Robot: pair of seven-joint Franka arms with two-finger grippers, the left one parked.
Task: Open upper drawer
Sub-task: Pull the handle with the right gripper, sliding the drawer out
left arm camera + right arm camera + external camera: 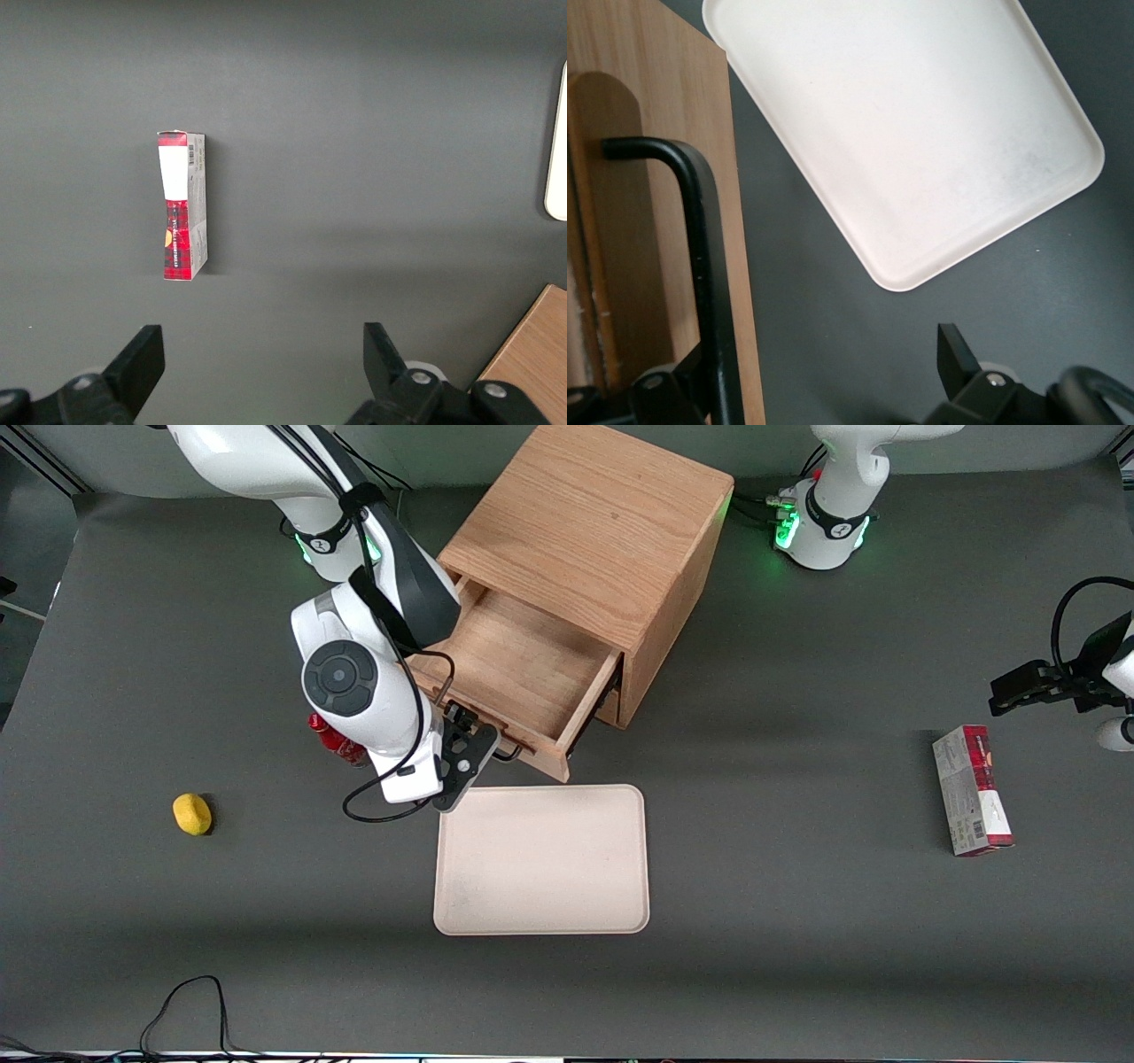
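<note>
My gripper (485,760) sits at the front of the upper drawer (523,669), fingers spread apart. In the wrist view one finger (673,390) lies against the thin black bar handle (700,257) and the other finger (955,354) stands clear over the dark table (797,921), so nothing is clamped. The drawer is pulled well out of the light oak cabinet (589,522), showing a shallow, grained wooden floor. Just beside the gripper, nearer the front camera, I see a smooth cream tray (542,859) with rounded corners. Tucked under my wrist is a small red object (337,742) I cannot identify. Farther toward my arm's end lies a rounded yellow lemon (192,814). Toward the parked arm's end lies a red and grey carton (971,790) with a barcode; its lettering is unreadable.
</note>
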